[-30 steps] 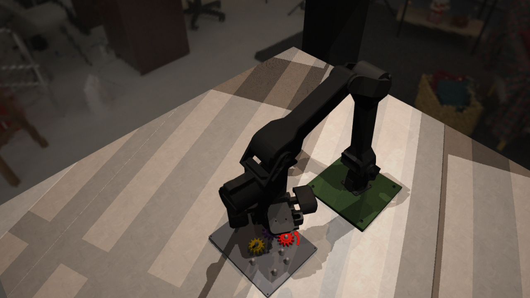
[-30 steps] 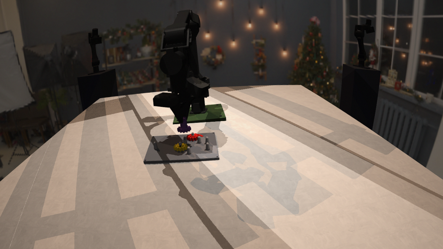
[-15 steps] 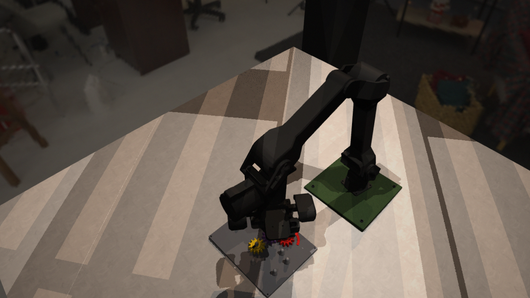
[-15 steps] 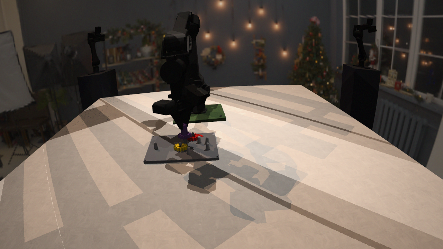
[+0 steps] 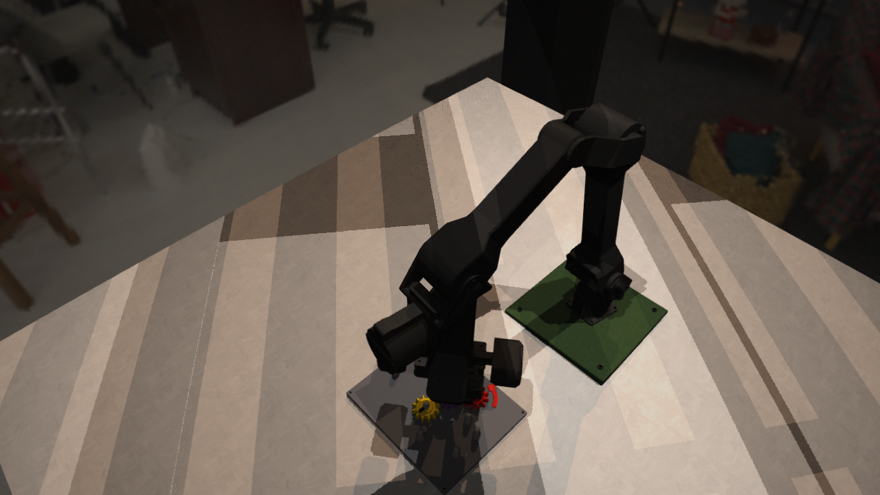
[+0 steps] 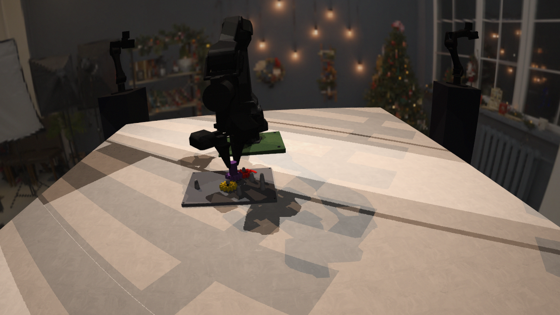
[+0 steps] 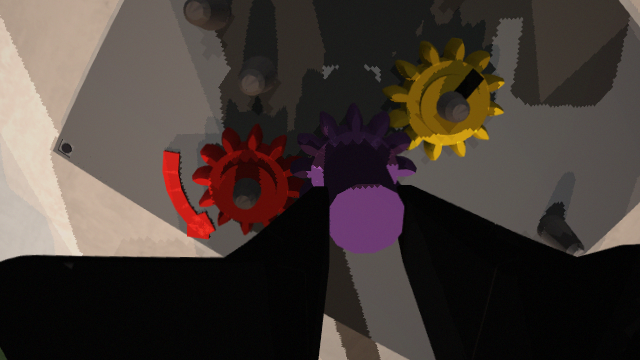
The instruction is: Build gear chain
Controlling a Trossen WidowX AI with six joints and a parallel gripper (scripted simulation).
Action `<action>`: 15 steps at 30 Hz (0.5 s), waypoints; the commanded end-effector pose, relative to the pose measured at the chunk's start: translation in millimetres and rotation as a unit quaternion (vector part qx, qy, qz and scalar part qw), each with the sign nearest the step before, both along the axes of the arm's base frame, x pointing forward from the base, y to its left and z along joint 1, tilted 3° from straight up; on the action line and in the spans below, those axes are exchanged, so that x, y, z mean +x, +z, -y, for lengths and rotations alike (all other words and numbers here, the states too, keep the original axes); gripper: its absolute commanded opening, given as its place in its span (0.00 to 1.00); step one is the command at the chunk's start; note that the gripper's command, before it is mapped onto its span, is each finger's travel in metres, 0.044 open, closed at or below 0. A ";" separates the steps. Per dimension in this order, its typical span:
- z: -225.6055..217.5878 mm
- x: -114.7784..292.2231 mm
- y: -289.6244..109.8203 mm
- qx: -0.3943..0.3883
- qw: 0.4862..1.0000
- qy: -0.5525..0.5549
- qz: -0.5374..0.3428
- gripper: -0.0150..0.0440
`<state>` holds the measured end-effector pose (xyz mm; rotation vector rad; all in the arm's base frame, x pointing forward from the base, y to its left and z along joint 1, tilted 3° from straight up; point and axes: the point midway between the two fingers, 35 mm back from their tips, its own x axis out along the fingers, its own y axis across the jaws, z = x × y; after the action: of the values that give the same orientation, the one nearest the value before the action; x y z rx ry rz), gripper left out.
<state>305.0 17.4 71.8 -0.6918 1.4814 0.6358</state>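
My gripper (image 6: 233, 165) (image 7: 361, 201) is shut on the upright stem of the purple gear (image 5: 453, 405) (image 6: 233, 176) (image 7: 354, 131). The purple gear is low over the grey board (image 5: 369, 394) (image 6: 191, 200) (image 7: 125, 100), between the red gear (image 5: 479, 401) (image 6: 245, 173) (image 7: 220, 185) and the yellow gear (image 5: 419, 413) (image 6: 228, 187) (image 7: 477, 117) with its black stripe. Its teeth appear beside both gears' teeth in the wrist view. The peg beneath it is hidden, and I cannot tell whether it sits flat. The red arrow (image 5: 494, 397) (image 7: 172, 175) lies beside the red gear.
Empty pegs show on the board, among them one near the red gear (image 7: 252, 81), one farther off (image 7: 200, 11) and one at the opposite side (image 6: 197, 184) (image 7: 557, 232). Two short pegs stand one behind the other at the right in the exterior view. The arm's green base plate (image 5: 597, 363) (image 6: 274, 146) lies behind the board.
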 end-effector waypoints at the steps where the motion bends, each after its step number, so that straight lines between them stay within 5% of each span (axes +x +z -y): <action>1: 0.4 0.5 -0.9 -0.002 1.000 0.006 0.000 0.25; 15: 0.3 -0.2 -2.2 -0.002 0.983 0.184 -0.007 0.25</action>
<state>304.9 18.0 70.5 -0.9054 1.4066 0.8522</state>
